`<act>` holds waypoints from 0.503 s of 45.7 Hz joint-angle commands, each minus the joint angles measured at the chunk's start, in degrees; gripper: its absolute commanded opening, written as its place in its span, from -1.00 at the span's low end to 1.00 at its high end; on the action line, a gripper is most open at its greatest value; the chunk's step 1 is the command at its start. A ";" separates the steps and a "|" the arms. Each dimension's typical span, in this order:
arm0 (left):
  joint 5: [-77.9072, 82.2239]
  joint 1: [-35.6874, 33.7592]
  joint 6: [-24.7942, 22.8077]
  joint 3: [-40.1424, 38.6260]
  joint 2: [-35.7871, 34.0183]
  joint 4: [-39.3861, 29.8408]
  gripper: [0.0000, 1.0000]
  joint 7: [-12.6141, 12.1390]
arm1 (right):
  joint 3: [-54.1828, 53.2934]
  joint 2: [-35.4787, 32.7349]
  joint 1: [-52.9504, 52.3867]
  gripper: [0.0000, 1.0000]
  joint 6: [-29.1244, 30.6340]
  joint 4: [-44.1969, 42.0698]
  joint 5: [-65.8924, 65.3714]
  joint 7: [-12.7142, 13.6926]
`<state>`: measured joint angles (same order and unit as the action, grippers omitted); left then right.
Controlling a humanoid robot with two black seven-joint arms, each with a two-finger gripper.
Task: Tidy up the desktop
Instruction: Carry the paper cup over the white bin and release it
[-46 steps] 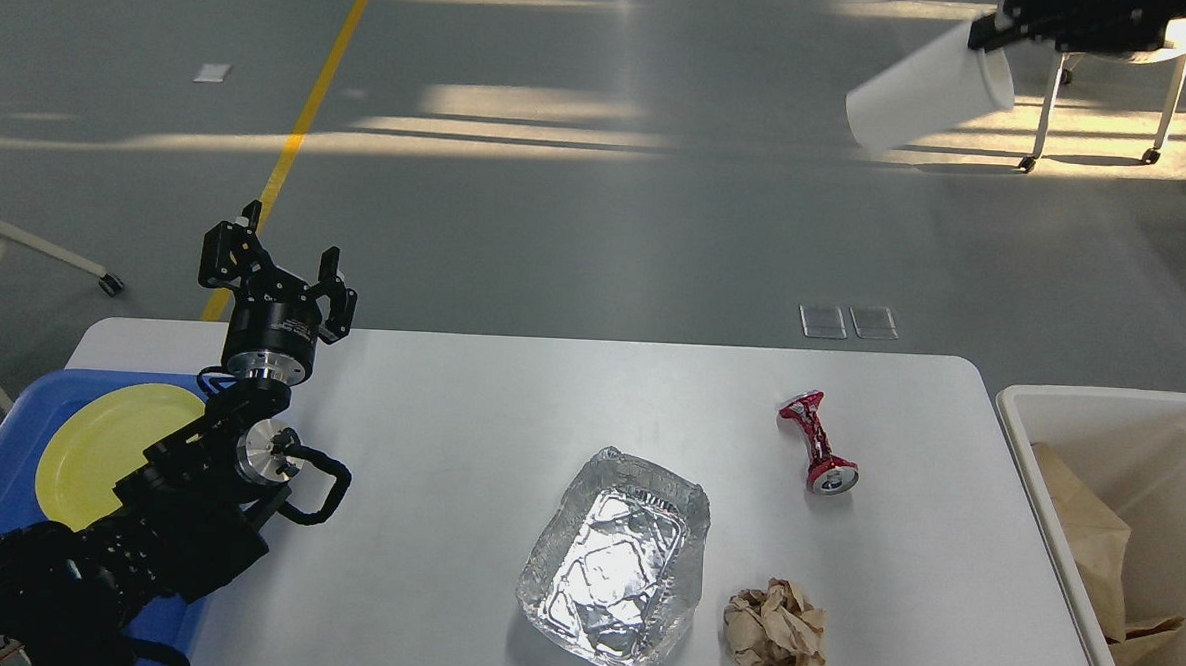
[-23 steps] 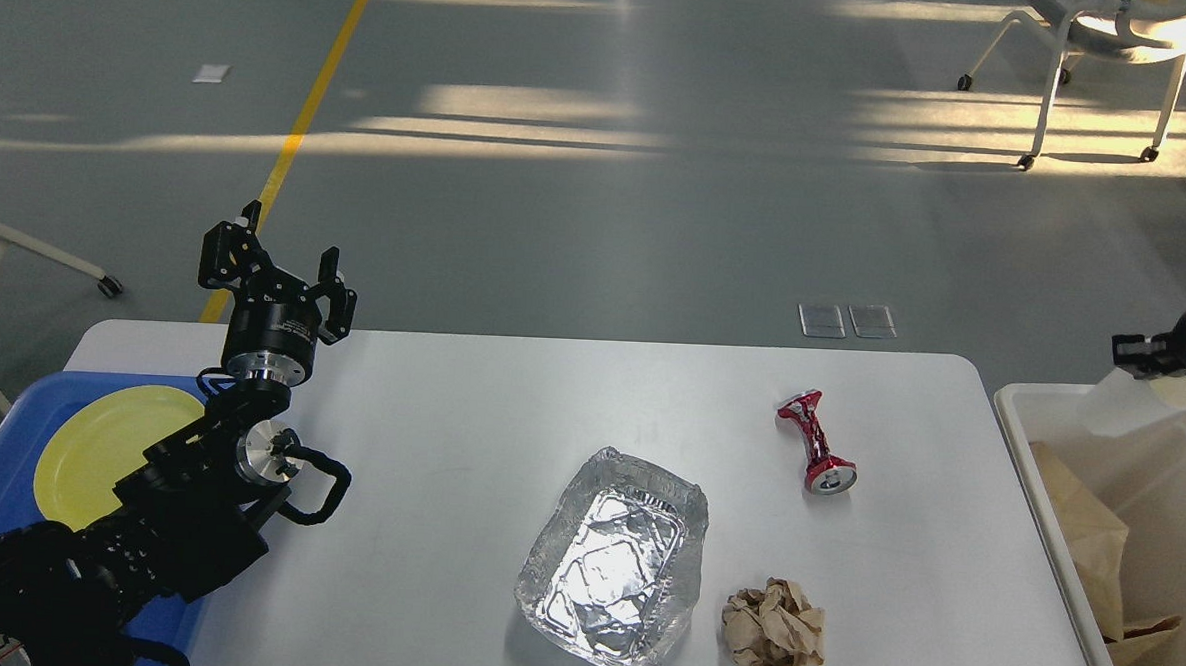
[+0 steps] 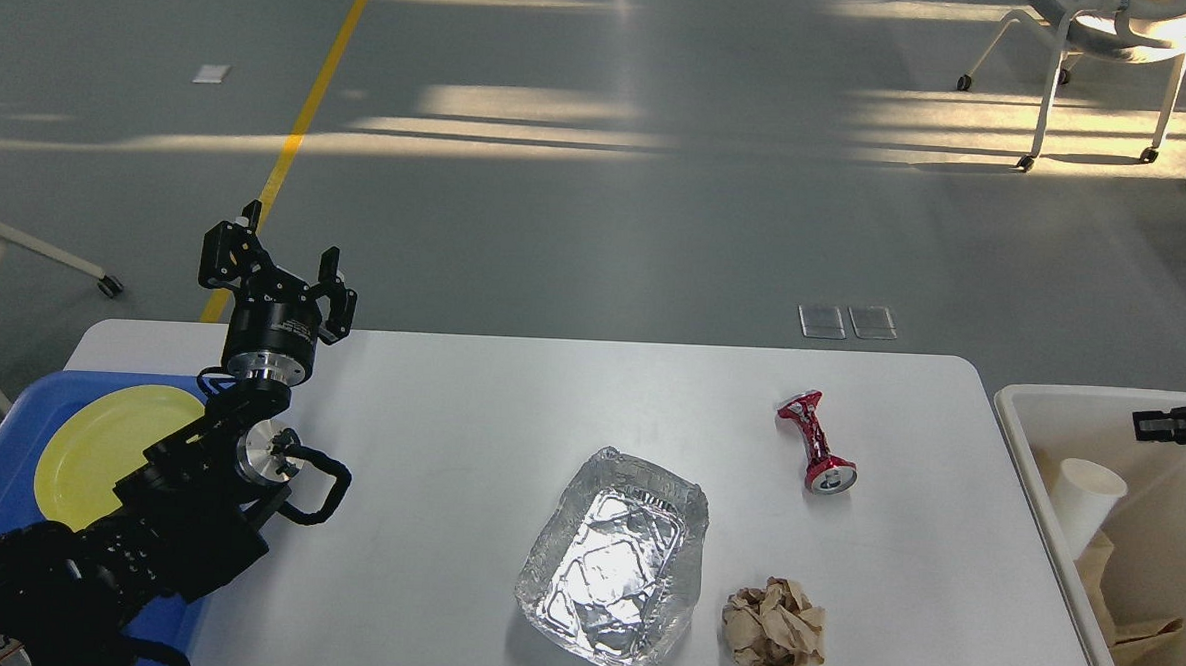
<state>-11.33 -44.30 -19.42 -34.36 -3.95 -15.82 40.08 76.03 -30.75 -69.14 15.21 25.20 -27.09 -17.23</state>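
Note:
The white desktop (image 3: 469,418) carries a crumpled foil tray (image 3: 613,559), a crushed red can (image 3: 816,453) and a ball of brown paper (image 3: 775,636). My left gripper (image 3: 279,262) stands open and empty above the desktop's far left corner, pointing up and away. Only a dark tip of my right gripper (image 3: 1168,424) shows at the right edge, above the white bin (image 3: 1025,404); its fingers cannot be told apart. A white paper cup (image 3: 1084,500) lies in the bin below it, apart from the gripper.
A blue tray (image 3: 2,447) with a yellow plate (image 3: 98,447) sits at the desktop's left end, partly under my left arm. Brown paper (image 3: 1132,607) lies in the bin. Chairs on castors stand on the floor beyond, left and right.
My right gripper came down from the top right with the white cup to the bin. The cup has left the gripper and now lies in the bin. The left arm has not moved.

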 commanded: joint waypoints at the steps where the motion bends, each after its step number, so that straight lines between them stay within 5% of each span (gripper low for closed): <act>1: 0.00 0.00 0.00 0.00 0.00 0.00 0.94 0.00 | -0.61 0.17 -1.43 1.00 0.34 0.46 0.37 -0.52; 15: 0.08 0.00 0.00 0.00 0.00 0.00 0.94 0.00 | -12.13 -1.59 -20.31 1.00 3.41 11.97 13.37 -0.69; 23: 0.00 0.00 0.00 0.00 0.00 0.00 0.94 0.00 | -11.78 -2.21 -34.90 1.00 16.05 19.26 19.01 -0.52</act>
<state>-11.33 -44.30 -19.42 -34.37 -3.96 -15.82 40.08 63.97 -32.77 -94.90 22.58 39.78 -10.24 -17.92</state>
